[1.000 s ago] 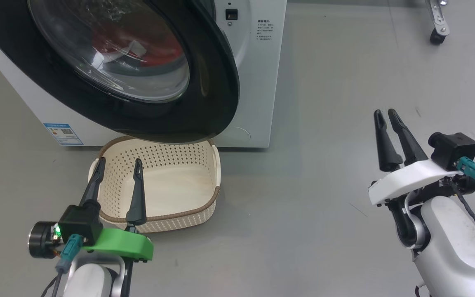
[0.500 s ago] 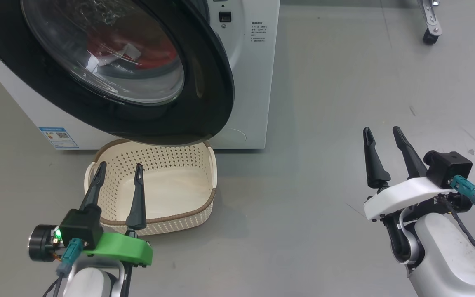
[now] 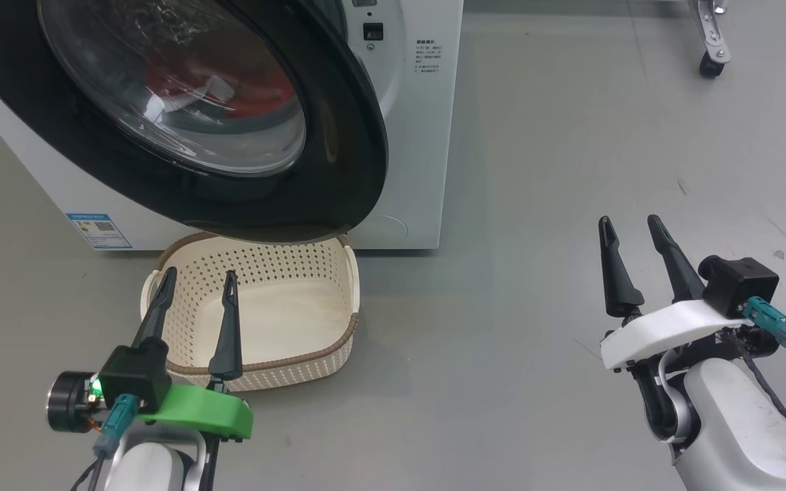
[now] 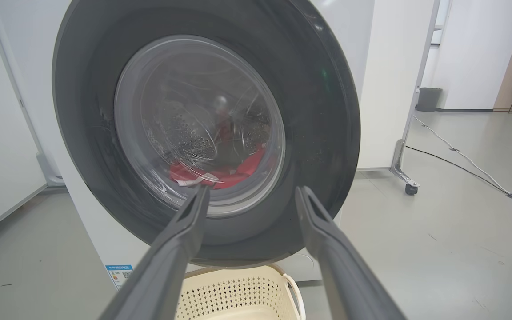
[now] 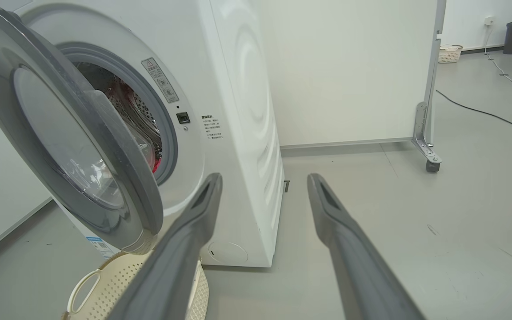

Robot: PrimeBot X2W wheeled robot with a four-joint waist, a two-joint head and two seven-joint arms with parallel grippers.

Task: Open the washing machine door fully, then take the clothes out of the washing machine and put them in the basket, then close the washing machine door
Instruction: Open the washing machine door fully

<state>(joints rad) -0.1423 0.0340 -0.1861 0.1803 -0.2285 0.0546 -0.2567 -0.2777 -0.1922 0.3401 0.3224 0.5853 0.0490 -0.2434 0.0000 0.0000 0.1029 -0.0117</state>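
Left pincer, fingers spread and holding nothing, overlaps the near side of the basket in the head view. The right pincer, likewise spread and empty, stands well apart over bare floor, to the right of the washing machine.

Head view: the door is swung partly out from the machine front. Its lower edge overhangs and hides the far rim of the basket, which sits on the floor just before the machine. The clothes show as a red mass through the door glass. A blue sticker marks the lower left of the machine front, and a caster stands at upper right.

Left wrist view: the door's outer face is met nearly square on. Through the glass the perforated drum appears, with the red clothes and a white label lying at its bottom. The door stands between this pincer and the clothes. A cable crosses the floor towards a dark bin.

Right wrist view: the door is seen almost edge on, exposing the gap between it and the machine front. The grey seal, the drum wall and a strip of red show through that gap. One white basket handle lies under the door's lower edge, and a wheeled panel stands beyond.
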